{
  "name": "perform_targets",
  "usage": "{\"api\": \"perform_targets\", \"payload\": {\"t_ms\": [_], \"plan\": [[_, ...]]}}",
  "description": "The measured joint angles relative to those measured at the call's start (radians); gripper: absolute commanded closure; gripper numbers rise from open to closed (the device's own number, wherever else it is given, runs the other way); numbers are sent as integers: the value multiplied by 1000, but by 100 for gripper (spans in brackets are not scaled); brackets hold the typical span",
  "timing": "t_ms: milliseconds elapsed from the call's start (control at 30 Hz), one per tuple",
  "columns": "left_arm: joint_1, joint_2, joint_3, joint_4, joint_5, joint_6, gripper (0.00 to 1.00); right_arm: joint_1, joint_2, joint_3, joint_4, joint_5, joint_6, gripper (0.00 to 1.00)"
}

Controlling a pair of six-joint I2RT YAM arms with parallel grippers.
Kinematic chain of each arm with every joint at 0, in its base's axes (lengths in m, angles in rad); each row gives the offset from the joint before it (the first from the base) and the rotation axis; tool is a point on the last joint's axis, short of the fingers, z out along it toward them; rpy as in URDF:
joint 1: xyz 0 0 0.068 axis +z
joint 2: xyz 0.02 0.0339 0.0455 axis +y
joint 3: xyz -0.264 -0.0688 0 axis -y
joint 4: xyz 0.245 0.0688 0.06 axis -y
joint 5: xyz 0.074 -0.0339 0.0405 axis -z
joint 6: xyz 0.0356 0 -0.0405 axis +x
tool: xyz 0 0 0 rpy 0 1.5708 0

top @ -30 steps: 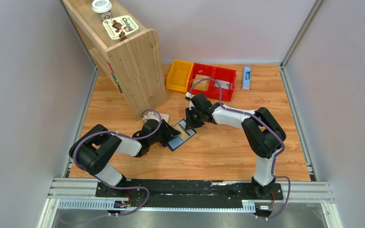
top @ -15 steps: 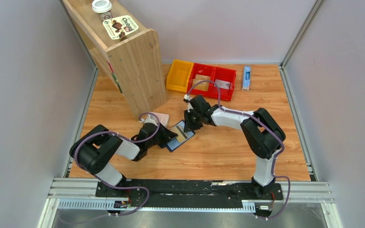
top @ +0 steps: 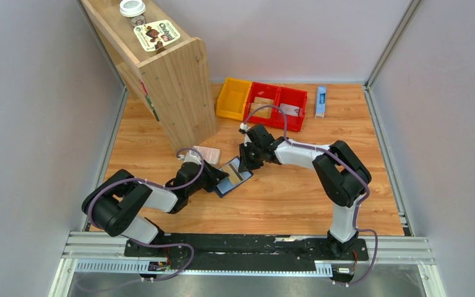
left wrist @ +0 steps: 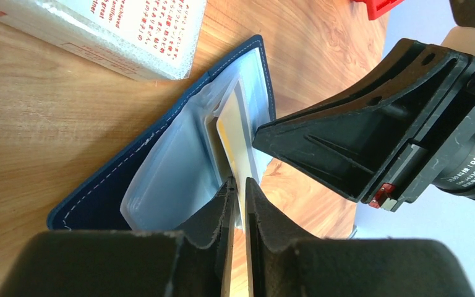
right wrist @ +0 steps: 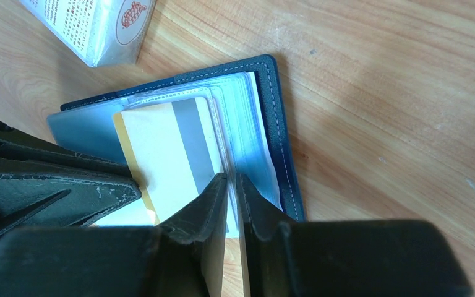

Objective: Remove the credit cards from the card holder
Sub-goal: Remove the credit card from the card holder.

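Observation:
The navy card holder [top: 235, 179] lies open on the table, its clear pockets facing up [right wrist: 278, 117]. A credit card [right wrist: 161, 154], white with a yellow edge and a grey stripe, sticks partway out of a pocket. My left gripper [left wrist: 238, 185] is shut on that card's free edge [left wrist: 232, 139]. My right gripper [right wrist: 232, 179] is shut on a clear pocket leaf of the card holder [left wrist: 130, 179], right beside the card. In the top view the left gripper [top: 218, 179] and right gripper [top: 247, 162] meet at the holder from opposite sides.
A pink-and-white packet [top: 205, 153] lies just behind the holder's left end. A wooden shelf unit [top: 161, 74] stands at the back left. A yellow bin [top: 233, 99], red bins [top: 278, 102] and a slim blue-and-white box [top: 321, 101] sit at the back.
My left arm has drawn back toward the near left, and the card is about as far out of the pocket as before. The holder has shifted slightly left. The right gripper has barely moved.

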Motion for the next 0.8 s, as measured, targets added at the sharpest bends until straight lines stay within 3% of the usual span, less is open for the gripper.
{"api": "perform_targets", "payload": {"t_ms": [300, 533, 800], "plan": [[1, 0, -6, 23, 5, 4, 81, 0, 4, 0, 7, -8, 11, 83], [7, 41, -6, 57, 9, 3, 100, -3, 5, -1, 8, -7, 15, 83], [7, 39, -12, 51, 5, 5, 100, -20, 13, -4, 13, -30, 50, 84]]}}
